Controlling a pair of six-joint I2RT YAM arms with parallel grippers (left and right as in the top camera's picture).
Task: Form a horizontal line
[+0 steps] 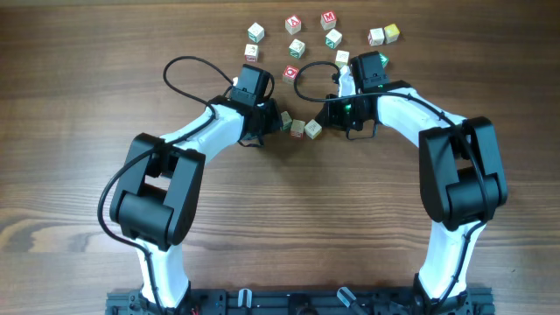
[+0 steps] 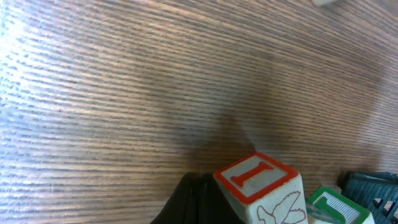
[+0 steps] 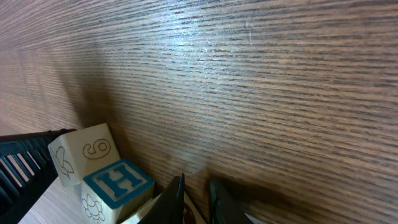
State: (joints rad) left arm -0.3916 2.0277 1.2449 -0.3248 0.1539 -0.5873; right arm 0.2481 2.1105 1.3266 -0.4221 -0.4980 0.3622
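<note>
Flanking the horizontal line (image 1: 298, 129), two white-and-black arms reach inward over a wooden table (image 1: 262, 227); the line, a short row of three small whitish letter cubes set close side by side, lies between the two wrists near the middle of the table, its left cube a touch higher in the overhead view than the other two; loose cubes (image 1: 297, 47) with red and green faces lie scattered beyond it toward the far edge, well apart from the row. The left gripper (image 2: 189, 202) is closed, its dark tip low in its own camera's view; a cube with a red I (image 2: 258, 186) and a bird drawing on its side sits just beside that tip, and a green-framed cube (image 2: 336, 208) follows to the right of it. The right gripper (image 3: 198, 199) shows two dark fingertips close together with only a slim gap; whether anything is pinched there cannot be told; just to the left of them stands a cube with a blue H (image 3: 115, 186), and a pale cube marked with an outlined 9 (image 3: 84, 152) sits right against it.
</note>
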